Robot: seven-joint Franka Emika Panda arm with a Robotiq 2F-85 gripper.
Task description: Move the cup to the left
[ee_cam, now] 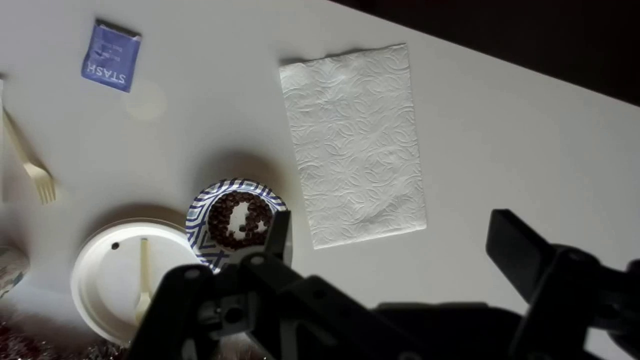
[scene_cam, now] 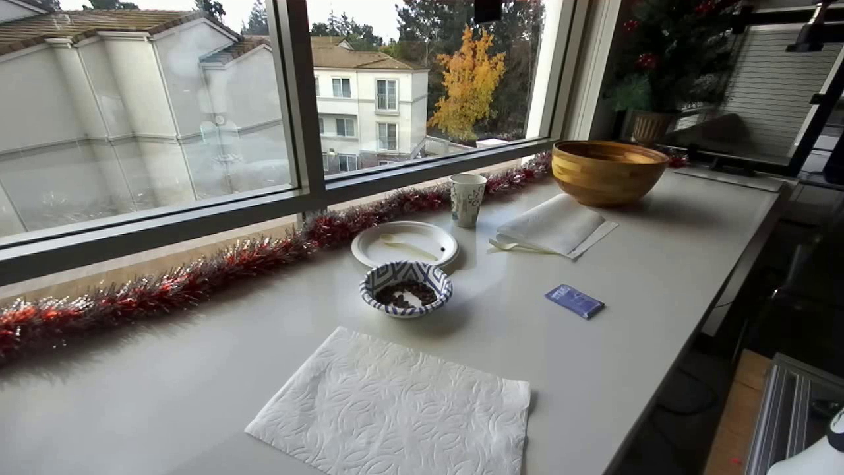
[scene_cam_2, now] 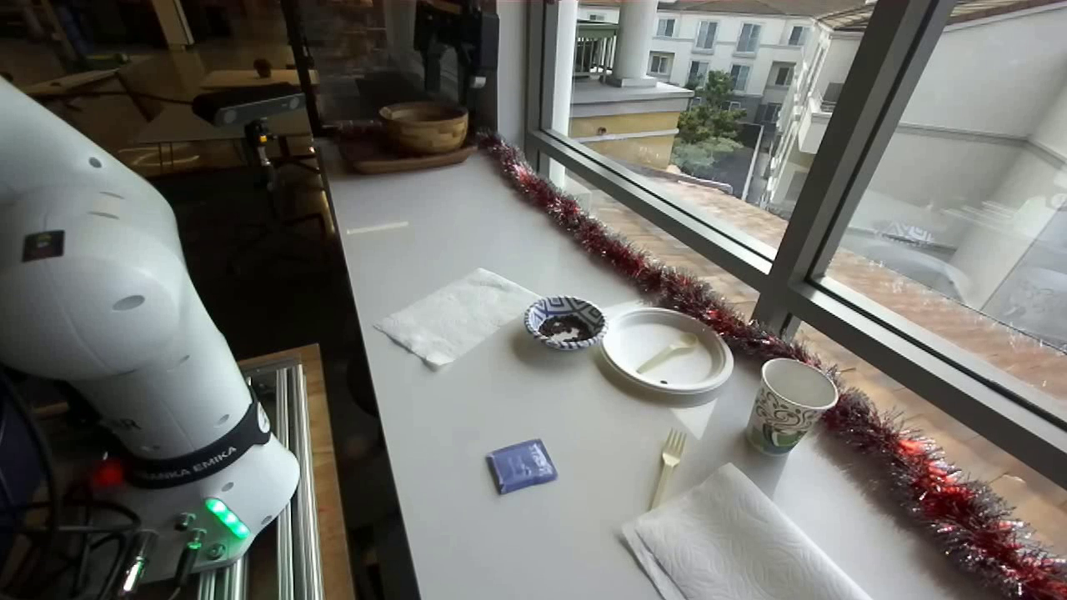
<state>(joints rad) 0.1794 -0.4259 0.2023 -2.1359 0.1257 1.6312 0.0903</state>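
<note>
The cup is a pale paper tumbler with a leafy print. It stands upright near the window, beside the white plate. It shows whole in both exterior views; in the wrist view only part of the cup shows at the left edge. My gripper is open, with its fingers wide apart and nothing between them. It hangs above the table, well away from the cup, with the small patterned bowl beneath its left finger in the picture. The gripper also shows in an exterior view, partly cut off by the top edge.
The white plate holds a spoon and stands against the small bowl of dark beans. A blue packet, a fork and paper towels lie on the table. Red tinsel runs along the window. A wooden bowl stands at the far end.
</note>
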